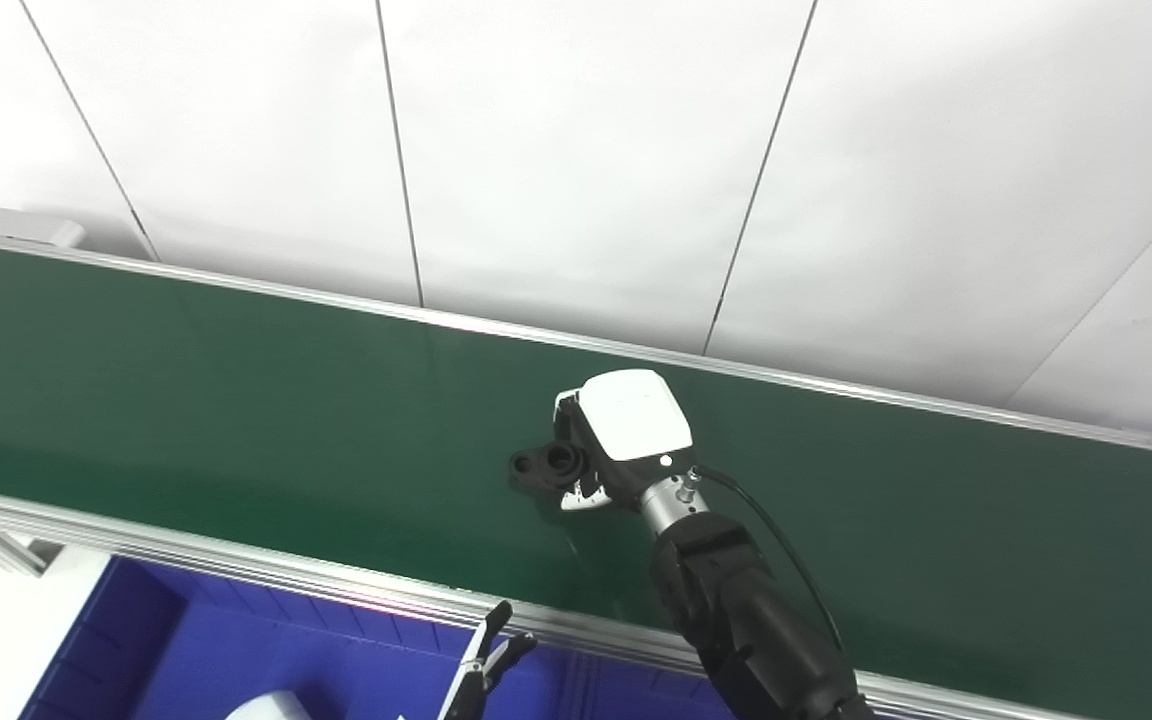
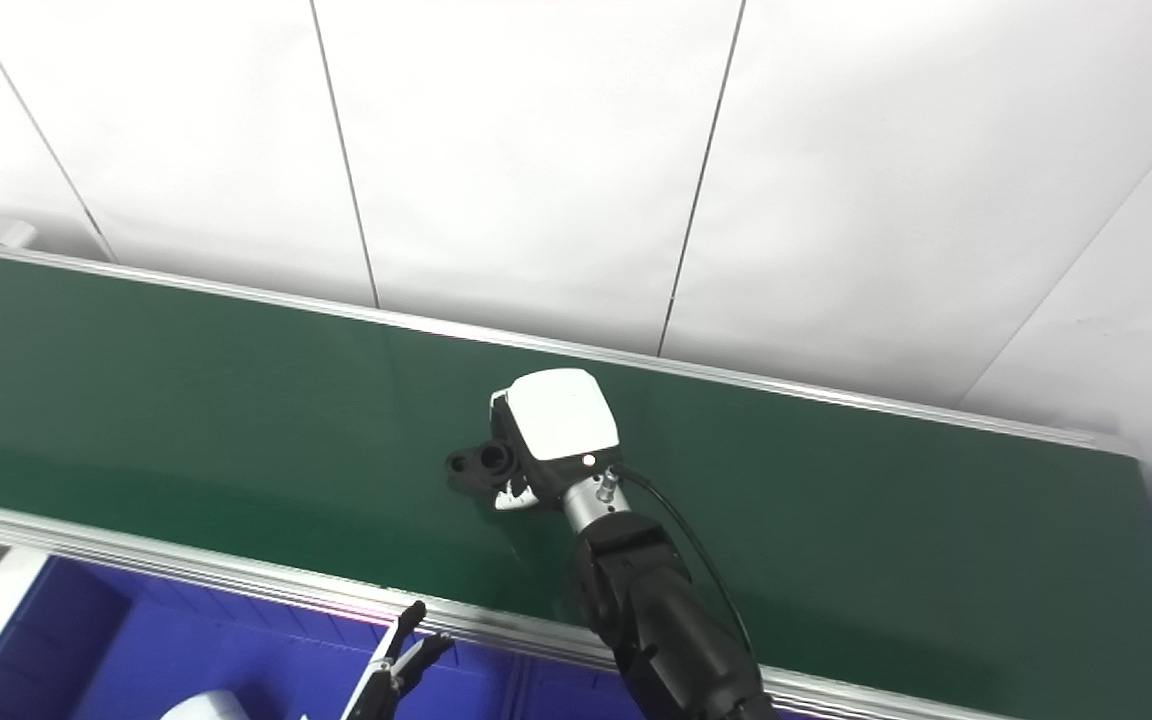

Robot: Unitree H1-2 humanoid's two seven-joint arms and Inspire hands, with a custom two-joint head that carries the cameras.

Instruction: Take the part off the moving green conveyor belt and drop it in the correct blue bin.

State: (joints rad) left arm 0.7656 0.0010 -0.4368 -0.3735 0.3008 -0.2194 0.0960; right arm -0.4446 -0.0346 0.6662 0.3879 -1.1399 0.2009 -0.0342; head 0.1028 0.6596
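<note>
1. The conveyor belt (image 1: 236, 400) looks matt green, smooth, rubbery.
2. Its rails (image 1: 236, 565) are ribbed, shiny bare metal.
3. The part (image 1: 548, 466) on the belt looks like dull black plastic.
4. The right robot hand (image 1: 626, 420) has a glossy white plastic shell.
5. The bin (image 1: 136, 640) below the belt is smooth blue plastic.

Twin head cameras, side by side, angled down over one shared conveyor belt (image 1: 236, 400).

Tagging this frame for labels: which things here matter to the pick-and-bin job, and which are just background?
In the job:
- black part on the belt
- green belt
- right hand, over the part; grip hidden
- blue bin below the belt
- left hand, low by the bin, fingers apart

Just there:
- white wall panels
- black cable on the right arm
</note>
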